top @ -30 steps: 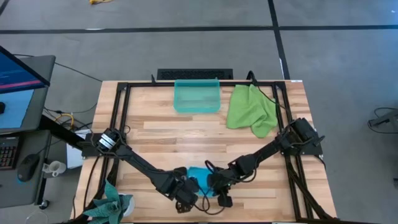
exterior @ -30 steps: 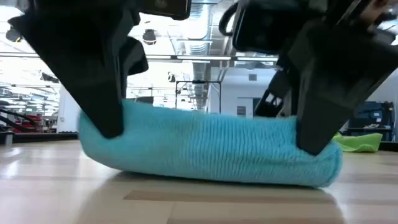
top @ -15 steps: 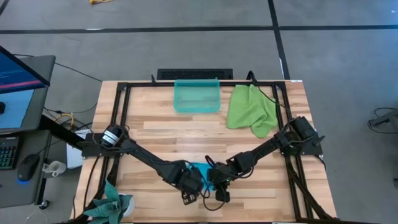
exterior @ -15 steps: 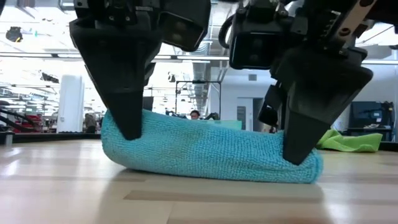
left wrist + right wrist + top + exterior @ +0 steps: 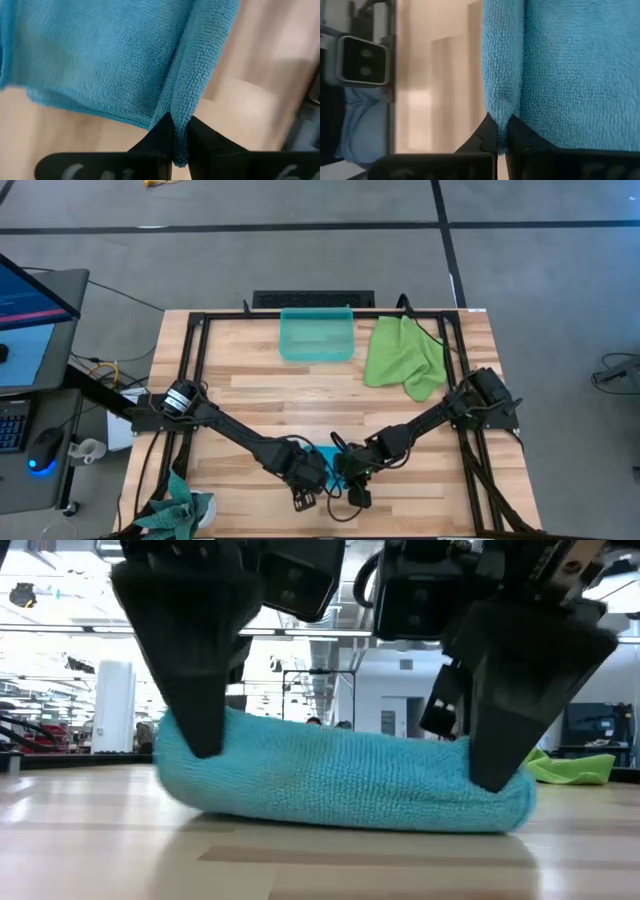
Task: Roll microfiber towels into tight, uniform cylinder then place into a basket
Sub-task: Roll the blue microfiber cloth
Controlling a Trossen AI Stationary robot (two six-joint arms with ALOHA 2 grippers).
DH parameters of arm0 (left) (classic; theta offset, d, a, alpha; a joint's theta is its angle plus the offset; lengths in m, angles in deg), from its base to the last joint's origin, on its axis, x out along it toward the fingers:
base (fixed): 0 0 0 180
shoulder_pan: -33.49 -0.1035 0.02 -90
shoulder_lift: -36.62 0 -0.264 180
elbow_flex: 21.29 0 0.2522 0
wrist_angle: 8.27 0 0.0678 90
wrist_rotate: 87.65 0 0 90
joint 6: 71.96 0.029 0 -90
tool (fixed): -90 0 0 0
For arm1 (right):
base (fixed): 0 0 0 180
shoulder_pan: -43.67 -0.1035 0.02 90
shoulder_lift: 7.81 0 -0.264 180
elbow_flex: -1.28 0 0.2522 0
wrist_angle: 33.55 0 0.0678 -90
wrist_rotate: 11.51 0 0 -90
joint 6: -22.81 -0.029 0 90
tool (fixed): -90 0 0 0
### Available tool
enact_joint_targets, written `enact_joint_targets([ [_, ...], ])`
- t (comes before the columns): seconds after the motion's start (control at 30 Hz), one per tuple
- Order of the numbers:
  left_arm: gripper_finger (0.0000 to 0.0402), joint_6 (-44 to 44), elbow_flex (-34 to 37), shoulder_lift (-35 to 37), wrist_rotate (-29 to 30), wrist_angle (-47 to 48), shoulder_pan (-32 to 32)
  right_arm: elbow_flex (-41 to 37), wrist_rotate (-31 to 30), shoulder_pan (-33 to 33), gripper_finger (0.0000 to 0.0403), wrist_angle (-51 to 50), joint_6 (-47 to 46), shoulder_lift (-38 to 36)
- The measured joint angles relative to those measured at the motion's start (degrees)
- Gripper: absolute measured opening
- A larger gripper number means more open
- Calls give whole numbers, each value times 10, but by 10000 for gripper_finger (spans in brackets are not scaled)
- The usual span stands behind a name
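Near the front edge of the counter [image 5: 260, 395], about midway along it, the sky-blue towel [image 5: 340, 780] lies as a thick roll on the wood, with both grippers set at its two ends. The left gripper [image 5: 308, 478] comes in from the left side of the counter, and its fingers [image 5: 155, 142] are pressed together on a fold of the blue cloth, which shows pinched between them in the left wrist view. The right gripper [image 5: 350, 470] reaches in from the right side, and its fingers [image 5: 492, 137] likewise pinch a fold of the same towel at the other end. In the low view the roll rests on the counter, slightly lower at one end.

The lime green towel [image 5: 405, 357] lies crumpled near the back right corner, loose and unrolled. The basket [image 5: 317, 335] sits at the back edge, just beside the green towel, well apart from the blue roll.
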Motion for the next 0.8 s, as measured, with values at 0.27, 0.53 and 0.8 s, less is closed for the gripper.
enact_joint_targets([
  [0.27,22,3,0,2,-44,-25,1,30,21,-31,27,-7,23,0],
  [0.53,19,5,2,0,-4,-6,-24,25,3,0,23,-57,-2,14],
  [0.8,19,6,33,1,-17,-20,-34,22,9,4,21,-51,-1,13],
])
